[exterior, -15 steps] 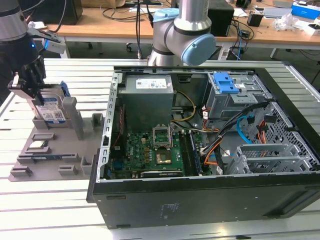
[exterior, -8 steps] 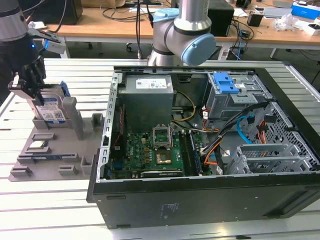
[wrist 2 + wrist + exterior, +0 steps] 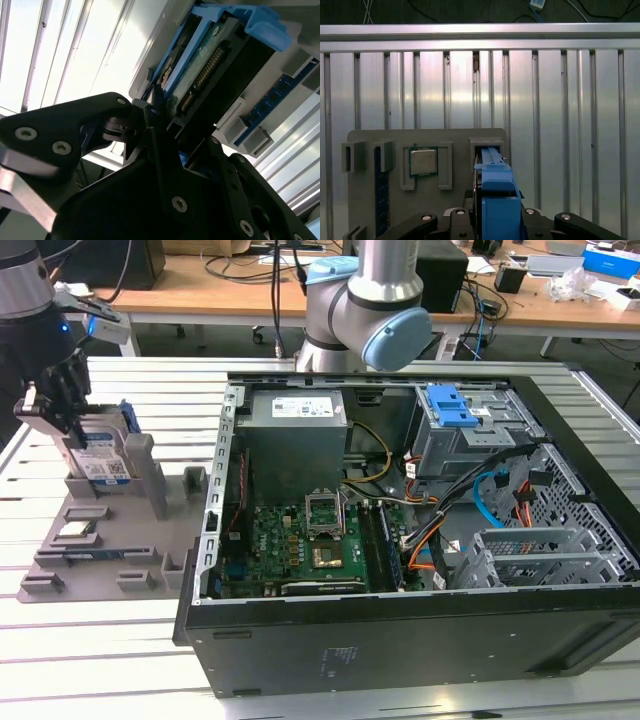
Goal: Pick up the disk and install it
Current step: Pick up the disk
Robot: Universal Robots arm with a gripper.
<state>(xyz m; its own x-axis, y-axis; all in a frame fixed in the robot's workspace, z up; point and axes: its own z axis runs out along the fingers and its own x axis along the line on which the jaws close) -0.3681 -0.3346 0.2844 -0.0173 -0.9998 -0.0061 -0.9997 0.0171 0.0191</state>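
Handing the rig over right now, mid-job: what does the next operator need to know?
Pincer: down at the disk, astride its blue bracket in both wrist views; it is clamped.
Disk: standing upright in its slot on the grey holder tray, at the exterior view's left, beside the open computer case.
Done: pincer is at the disk.
Left: disk not lifted out, not in the case.

Bright even light, glare on aluminium table [image 3: 75, 50]
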